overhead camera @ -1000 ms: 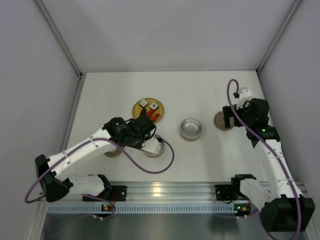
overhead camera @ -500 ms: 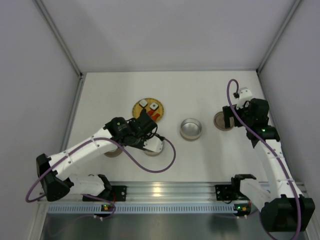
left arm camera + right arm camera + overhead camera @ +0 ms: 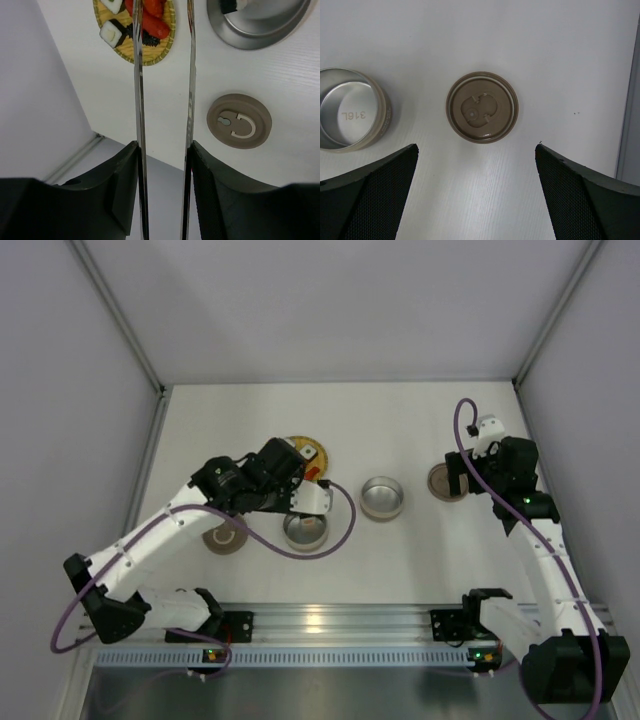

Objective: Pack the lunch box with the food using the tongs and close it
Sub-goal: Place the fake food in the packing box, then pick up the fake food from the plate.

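**A:** What is the left hand (image 3: pixel 164 150) doing?

**B:** It is pinching the tongs (image 3: pixel 138 100). One thin silver arm lies against the inside of each dark finger. The two arms run forward side by side with a gap between them. Their tips pass out of the wrist view, so I cannot tell what they touch.

**A:** And just past the fingers?

**B:** One arm crosses over the woven plate (image 3: pixel 155 52). The other runs beside its rim, between the plate and the near steel bowl (image 3: pixel 255 39). On the plate lie two sushi rolls (image 3: pixel 111 32), white with dark wraps, and some red pieces (image 3: pixel 152 22). A third roll (image 3: pixel 235 4) shows inside that bowl, at the picture's edge.

**A:** Where is all this on the worktop (image 3: pixel 400 430)?

**B:** Left of centre. The plate is on the far side, mostly under the arm, and the bowl stands on the near side of the hand. The left lid (image 3: pixel 225 537) is tan with a ring handle. It lies flat to the left of the bowl, apart from it.

**A:** And the right side?

**B:** The right hand (image 3: pixel 476 150) hangs spread wide with nothing between its fingers. It is above the right lid (image 3: pixel 482 107), another tan disc lying flat. To the left of that lid, and apart from it, stands the middle steel bowl (image 3: pixel 350 115), open, with a stamp on its bottom.
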